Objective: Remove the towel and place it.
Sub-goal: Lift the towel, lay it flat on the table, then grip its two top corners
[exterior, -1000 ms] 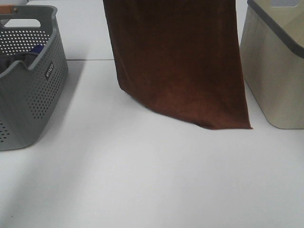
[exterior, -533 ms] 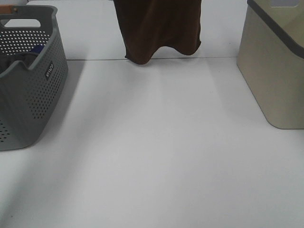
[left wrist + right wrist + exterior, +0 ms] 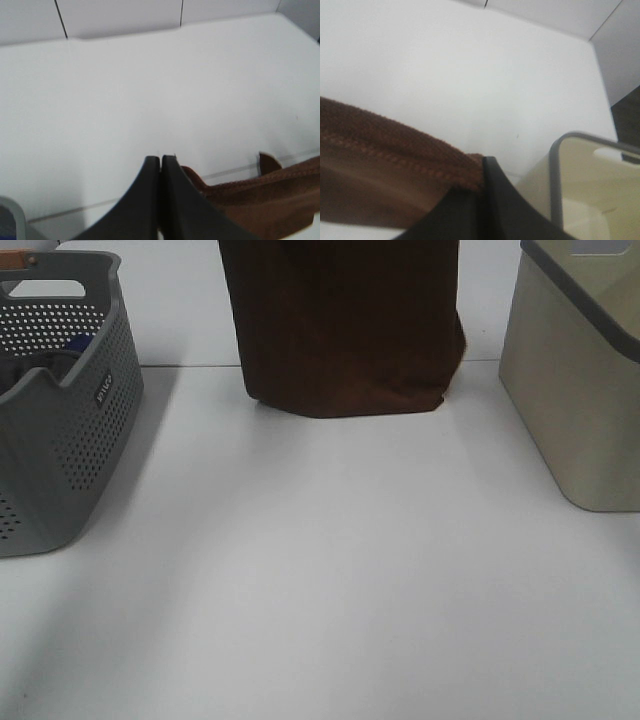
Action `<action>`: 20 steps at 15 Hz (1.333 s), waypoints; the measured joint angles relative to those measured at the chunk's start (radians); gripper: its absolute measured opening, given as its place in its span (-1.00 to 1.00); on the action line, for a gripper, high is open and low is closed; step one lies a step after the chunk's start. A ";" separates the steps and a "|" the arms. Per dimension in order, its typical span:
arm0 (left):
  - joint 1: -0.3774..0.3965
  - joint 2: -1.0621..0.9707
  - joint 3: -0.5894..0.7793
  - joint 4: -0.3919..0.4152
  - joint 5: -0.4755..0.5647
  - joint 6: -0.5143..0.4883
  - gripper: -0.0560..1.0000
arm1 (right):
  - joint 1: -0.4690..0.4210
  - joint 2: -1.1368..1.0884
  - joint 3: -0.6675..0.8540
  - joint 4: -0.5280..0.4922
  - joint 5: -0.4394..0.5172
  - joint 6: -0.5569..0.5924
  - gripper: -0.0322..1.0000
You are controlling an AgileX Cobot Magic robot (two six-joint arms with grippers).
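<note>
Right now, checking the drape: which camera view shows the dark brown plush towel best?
The exterior high view: the dark brown plush towel hangs broad, lower edge visible. Left wrist shows only a corner at the left gripper; right wrist only the stitched hem at the right gripper.

The right gripper, jaws closed, pinches the stitched hem of the brown towel over a white table. A grey-rimmed beige bin stands nearby.

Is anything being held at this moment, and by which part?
The towel, pinched at its hemmed top edge by both shut hands: the left hand near one end, the right hand near the other.
</note>
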 joint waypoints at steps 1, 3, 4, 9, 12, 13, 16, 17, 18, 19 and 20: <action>0.001 0.000 0.000 -0.030 0.084 0.027 -0.89 | -0.003 0.007 0.000 0.081 0.074 -0.059 -0.94; 0.001 0.000 0.000 -0.071 0.218 0.045 -0.89 | -0.008 0.017 0.000 0.179 0.220 -0.129 -0.94; 0.001 0.000 0.000 -0.089 0.282 0.053 -0.89 | -0.009 0.017 0.000 0.207 0.271 -0.143 -0.94; -0.002 -0.005 0.020 -0.133 0.329 0.092 -0.89 | -0.009 0.017 0.001 0.293 0.371 -0.168 -0.94; -0.043 -0.078 0.210 -0.135 0.330 0.094 -0.89 | -0.010 -0.035 0.110 0.341 0.371 -0.184 -0.94; -0.059 -0.122 0.308 -0.135 0.330 0.095 -0.89 | -0.010 -0.072 0.178 0.358 0.371 -0.185 -0.94; -0.125 -0.280 0.611 -0.133 0.330 0.073 -0.89 | -0.011 -0.215 0.442 0.462 0.376 -0.185 -0.94; -0.149 -0.328 0.713 -0.126 0.330 0.049 -0.89 | -0.011 -0.257 0.528 0.497 0.376 -0.186 -0.94; -0.173 -0.375 0.812 -0.115 0.329 0.020 -0.89 | -0.011 -0.297 0.623 0.528 0.376 -0.186 -0.94; -0.226 -0.461 0.979 -0.113 0.324 -0.038 -0.89 | -0.010 -0.381 0.794 0.584 0.375 -0.189 -0.94; -0.241 -0.480 1.019 -0.118 0.319 -0.054 -0.89 | -0.010 -0.403 0.827 0.597 0.374 -0.189 -0.94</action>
